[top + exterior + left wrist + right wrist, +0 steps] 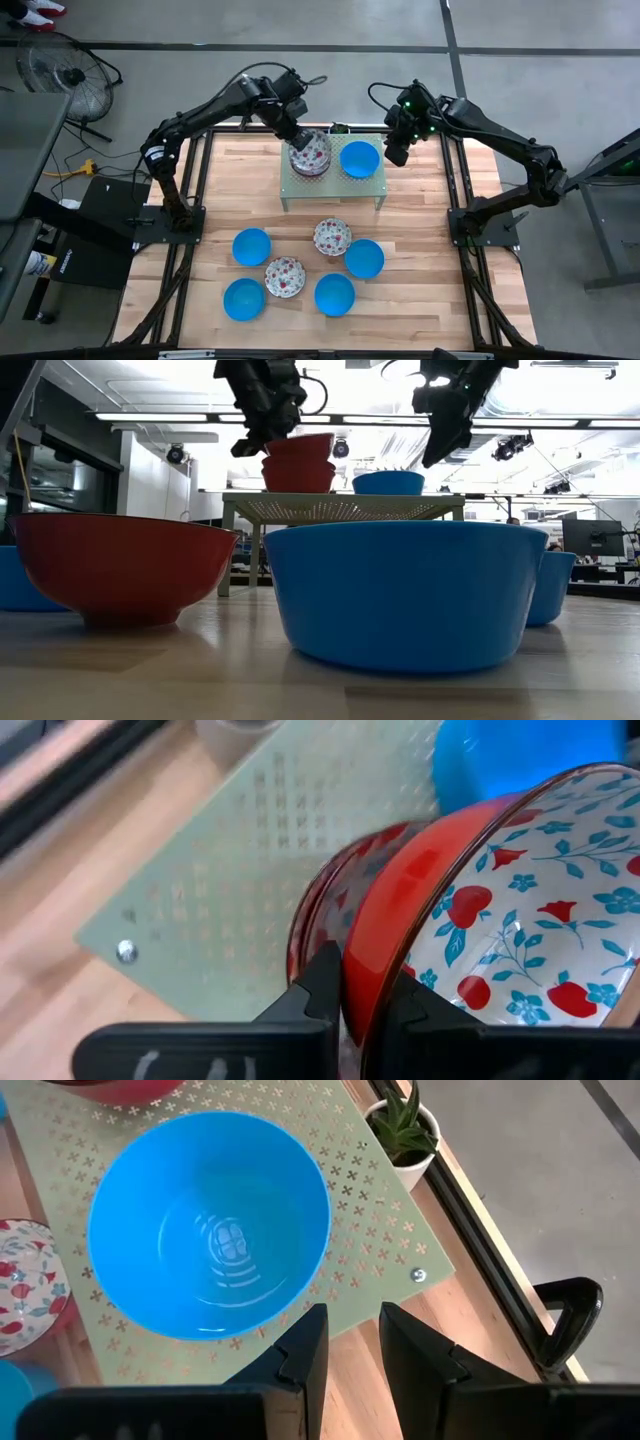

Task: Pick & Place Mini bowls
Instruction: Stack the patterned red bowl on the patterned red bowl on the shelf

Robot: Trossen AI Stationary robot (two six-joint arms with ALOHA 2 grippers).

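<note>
Nearest the left edge of the wooden table (420, 215), two blue bowls are seen in the high view, one (251, 246) farther from the table's front edge than the other (243, 299), and just right of them a floral bowl (284, 276) stands. Above these, on the left half of the green perforated stand (300, 188), a floral bowl with a red outside (520, 920) is pinched by its rim between the fingers of the left gripper (362, 988), which are closed tight on it; this bowl sits tilted in a second red-sided bowl (325, 915) that rests on the stand, the two being seen stacked in the low view. Toward the middle of the table a second floral bowl (332, 236) lies near two more blue bowls (334, 294) (365, 258). On the right half of the stand a single blue bowl (210, 1220) sits upright. Beside the stand's right end the right gripper (352, 1342) hangs above the table, its fingers partly apart with nothing between them. A small potted plant (402, 1128) stands just behind the middle of the stand's far edge.
</note>
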